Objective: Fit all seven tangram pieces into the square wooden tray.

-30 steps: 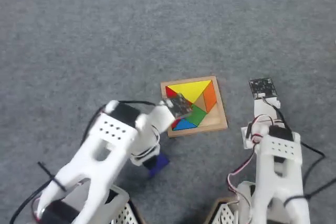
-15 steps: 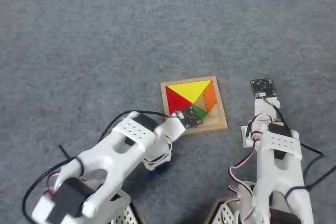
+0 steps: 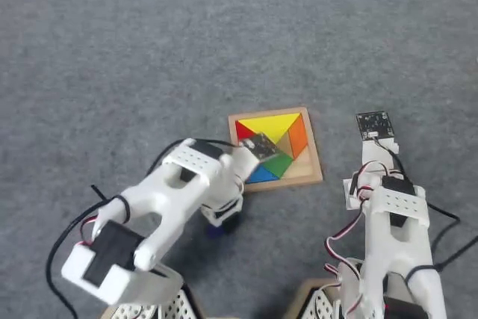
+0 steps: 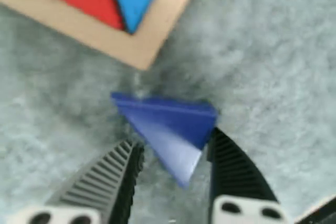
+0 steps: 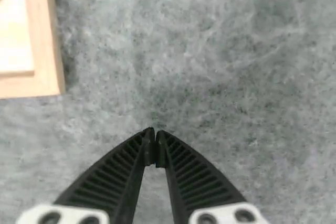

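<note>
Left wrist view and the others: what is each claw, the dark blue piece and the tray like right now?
dark blue piece: on the carpet, outside the tray.
left gripper: open, straddling the dark blue piece.
right gripper: shut, empty.
tray: partly filled, one corner bare.

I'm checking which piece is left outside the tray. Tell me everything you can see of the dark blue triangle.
The dark blue triangle is a thick, smooth piece, one face lit paler. It lies on the grey felt just off a corner of the wooden tray, not touching it, its point between the left gripper's open fingers; one finger looks to touch its corner.
</note>
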You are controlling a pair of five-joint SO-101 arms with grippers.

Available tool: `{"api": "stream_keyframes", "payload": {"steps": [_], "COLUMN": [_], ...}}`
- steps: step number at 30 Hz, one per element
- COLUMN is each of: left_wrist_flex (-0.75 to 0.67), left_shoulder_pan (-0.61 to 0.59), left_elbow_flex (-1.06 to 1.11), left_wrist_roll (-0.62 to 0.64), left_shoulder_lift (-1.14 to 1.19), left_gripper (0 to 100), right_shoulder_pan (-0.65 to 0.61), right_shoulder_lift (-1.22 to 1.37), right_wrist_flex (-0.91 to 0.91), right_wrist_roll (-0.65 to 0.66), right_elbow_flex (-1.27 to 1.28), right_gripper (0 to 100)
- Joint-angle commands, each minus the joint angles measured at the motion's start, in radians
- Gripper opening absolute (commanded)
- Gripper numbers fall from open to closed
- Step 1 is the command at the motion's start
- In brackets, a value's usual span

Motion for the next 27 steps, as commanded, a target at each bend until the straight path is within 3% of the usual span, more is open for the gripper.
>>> {"api": "stream_keyframes", "payload": {"steps": [1,11,18,21,27], "left_wrist_flex": [-0.028,0.011,-0.043,-0.095,-0.126], "left_shoulder_pan": [-0.112,-0.199,-0.23,-0.184,-0.064], "left_elbow_flex": [-0.058,-0.113,-0.154,-0.143,-0.131], "left_wrist_roll": [0.006,0.014,0.06,0.08,0.103], "left_shoulder_lift": [-0.015,-0.253,-0.265,-0.256,-0.18], "left_gripper": [12,9,12,17,18], "right_shoulder_pan": [0.013,0.01,0.008,0.008,0.008], "right_shoulder_lift": [0.002,0.002,0.002,0.002,0.002], "right_wrist_flex": [-0.01,-0.008,-0.007,-0.007,-0.007], "right_wrist_roll": [-0.012,-0.012,-0.012,-0.012,-0.012], "right_elbow_flex": [-0.012,-0.011,-0.011,-0.011,-0.011], "right_gripper": [0.8,0.8,0.8,0.8,0.8]}}
